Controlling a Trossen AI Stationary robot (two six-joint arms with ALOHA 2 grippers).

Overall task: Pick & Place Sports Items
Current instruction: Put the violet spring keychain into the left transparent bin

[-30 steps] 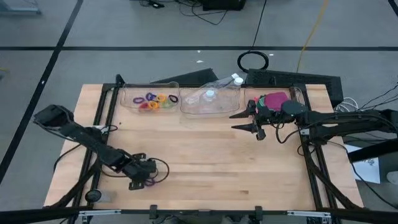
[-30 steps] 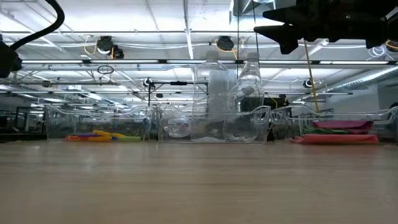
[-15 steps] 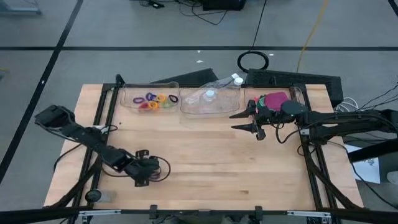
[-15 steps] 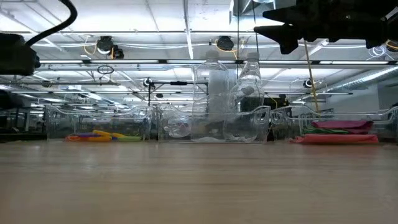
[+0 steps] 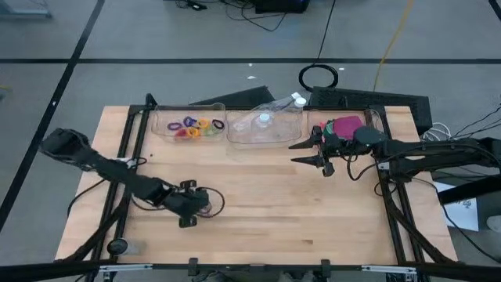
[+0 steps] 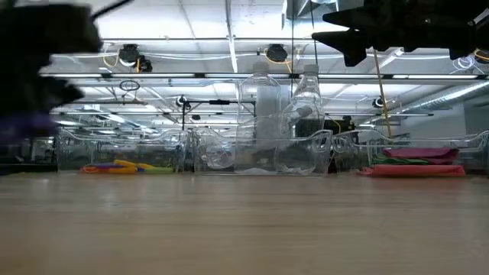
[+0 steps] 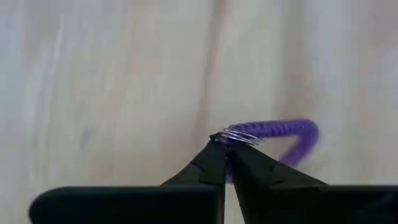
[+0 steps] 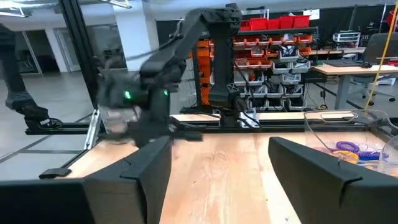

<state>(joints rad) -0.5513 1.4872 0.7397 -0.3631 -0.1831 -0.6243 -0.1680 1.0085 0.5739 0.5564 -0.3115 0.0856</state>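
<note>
My left gripper (image 7: 225,148) is over the near left part of the table (image 5: 258,204), slanting down, and is shut on a small purple elastic ring (image 7: 273,133). In the low view it is a dark blur (image 6: 42,72) with a purple smear beneath. Several more coloured rings (image 5: 197,127) lie in the clear left bin. Pink and green flat pieces (image 5: 344,124) lie in the clear right bin. My right gripper (image 5: 304,153) hovers open in front of that bin, pointing level toward the table's left, with nothing between its fingers (image 8: 143,168). My left gripper pinches the ring's rim (image 7: 239,136) between its two fingertips, at one spot on the loop. The fingers come from above, slanting down. The rest of the loop sticks out past the tips, and in the low view the ring is above the tabletop.
A middle clear bin (image 5: 266,129) holds clear plastic bottles (image 6: 267,114). The three bins stand in a row along the far edge. A black frame (image 5: 133,149) runs along the table's left and right sides. Bare wood lies between the two arms.
My left gripper has shut on the purple ring, then moved toward the table's far and right edges and upward, tipping a little. The ring, which lay on the wood, has come up with the fingertips.
</note>
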